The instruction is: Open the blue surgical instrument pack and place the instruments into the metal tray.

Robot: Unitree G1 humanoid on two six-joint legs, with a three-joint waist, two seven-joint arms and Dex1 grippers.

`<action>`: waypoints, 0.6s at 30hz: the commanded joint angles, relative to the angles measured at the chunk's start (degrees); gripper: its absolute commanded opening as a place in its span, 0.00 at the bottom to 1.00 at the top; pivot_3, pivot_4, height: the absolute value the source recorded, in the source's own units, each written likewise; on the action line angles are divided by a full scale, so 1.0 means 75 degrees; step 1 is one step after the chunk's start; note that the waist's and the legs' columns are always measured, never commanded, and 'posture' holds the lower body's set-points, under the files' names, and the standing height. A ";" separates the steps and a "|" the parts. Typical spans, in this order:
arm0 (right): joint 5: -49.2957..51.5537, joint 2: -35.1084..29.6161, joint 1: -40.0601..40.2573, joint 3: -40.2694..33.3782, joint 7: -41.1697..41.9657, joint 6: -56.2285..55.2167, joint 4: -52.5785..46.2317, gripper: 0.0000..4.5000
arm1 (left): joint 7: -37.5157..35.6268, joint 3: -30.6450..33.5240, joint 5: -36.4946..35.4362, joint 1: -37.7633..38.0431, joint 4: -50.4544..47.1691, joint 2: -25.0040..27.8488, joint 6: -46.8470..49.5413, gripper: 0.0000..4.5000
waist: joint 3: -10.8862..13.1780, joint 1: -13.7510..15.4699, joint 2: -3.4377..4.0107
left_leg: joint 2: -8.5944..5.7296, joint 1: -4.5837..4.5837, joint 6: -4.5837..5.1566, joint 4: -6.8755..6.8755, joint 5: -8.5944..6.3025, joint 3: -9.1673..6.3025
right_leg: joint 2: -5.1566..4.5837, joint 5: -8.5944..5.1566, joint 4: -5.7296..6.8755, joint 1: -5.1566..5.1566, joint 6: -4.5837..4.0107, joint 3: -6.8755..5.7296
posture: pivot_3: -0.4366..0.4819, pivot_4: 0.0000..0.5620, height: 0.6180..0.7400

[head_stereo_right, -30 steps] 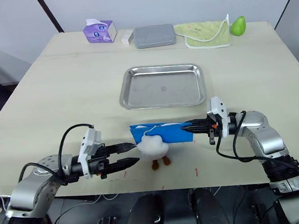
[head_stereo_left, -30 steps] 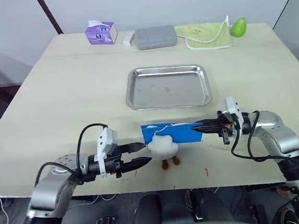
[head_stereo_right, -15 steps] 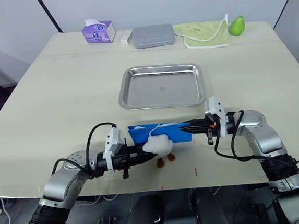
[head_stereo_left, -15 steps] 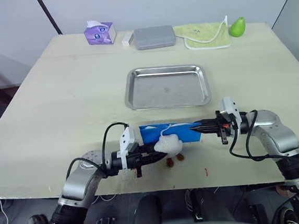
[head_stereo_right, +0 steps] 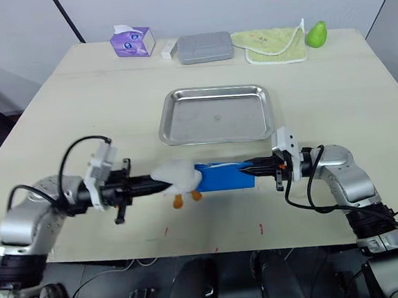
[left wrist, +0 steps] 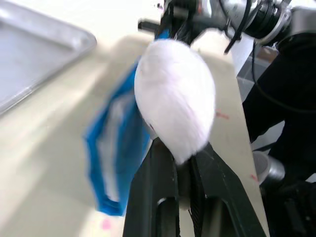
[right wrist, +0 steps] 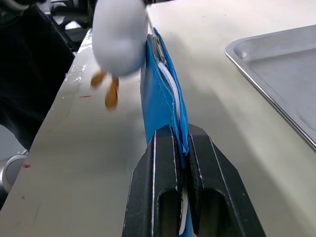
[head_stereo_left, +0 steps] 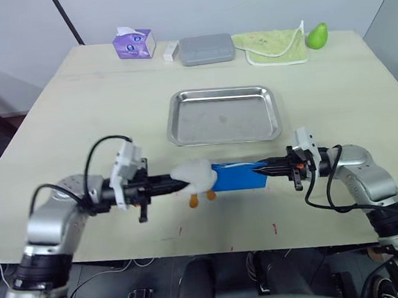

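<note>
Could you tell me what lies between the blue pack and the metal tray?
Only bare table. In the left eye view a strip of tabletop separates the pack, clamped at its end by the right gripper, from the tray.

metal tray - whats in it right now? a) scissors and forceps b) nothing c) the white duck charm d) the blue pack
b: the metal tray lies bare, while the blue surgical instrument pack is held above the table in front of it, pinched at one end by the right gripper.

The pack (head_stereo_left: pixel 237 175) is bright blue; the duck toy (head_stereo_left: pixel 194 173) is white with orange feet; the tray (head_stereo_left: pixel 223 115) is shiny silver.
</note>
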 commanded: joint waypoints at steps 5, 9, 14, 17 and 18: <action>0.0019 -0.0146 0.0027 -0.0111 0.0190 -0.0123 0.0011 0.00 | -0.0760 0.0351 0.0292 -0.0604 0.1146 0.0918 -0.0195 0.01 | 0.0001 0.0001 0.0001 | 0.0000 -0.0002 0.0000 0.0000 0.0000 0.0007 | -0.0001 0.0000 -0.0001 -0.0003 0.0000 0.0004 | 0.48 0.27 1.00; 0.0131 -0.0216 0.0042 -0.0247 0.0231 -0.0093 0.0041 0.00 | -0.0967 0.0168 0.0851 -0.0447 0.1588 0.1213 -0.0547 0.01 | 0.0001 0.0005 0.0001 | 0.0000 -0.0005 0.0000 0.0000 0.0000 0.0005 | -0.0002 0.0000 0.0000 -0.0006 0.0000 0.0002 | 0.48 0.27 1.00; 0.0359 -0.0205 0.0029 -0.0409 0.0184 0.0007 0.0006 0.00 | -0.1048 0.0045 0.1422 -0.0293 0.2015 0.1244 -0.1156 0.01 | 0.0001 0.0019 0.0001 | -0.0001 -0.0006 0.0000 0.0001 0.0000 0.0012 | -0.0007 0.0000 0.0000 -0.0009 0.0000 0.0005 | 0.48 0.27 1.00; 0.0675 -0.0147 0.0015 -0.0566 0.0187 0.0175 -0.0137 0.00 | -0.1107 -0.0084 0.1747 -0.0206 0.2092 0.1219 -0.1557 0.01 | 0.0001 0.0021 0.0001 | 0.0000 -0.0007 0.0000 0.0000 0.0000 0.0012 | -0.0006 0.0000 0.0001 -0.0011 -0.0001 0.0004 | 0.48 0.27 1.00; 0.0921 -0.0100 0.0005 -0.0659 0.0194 0.0352 -0.0252 0.00 | -0.1101 -0.0111 0.1772 -0.0228 0.2056 0.1183 -0.1589 0.01 | 0.0001 0.0021 0.0001 | -0.0001 -0.0009 0.0000 0.0000 0.0000 0.0013 | -0.0007 0.0000 0.0001 -0.0012 -0.0001 0.0005 | 0.48 0.27 1.00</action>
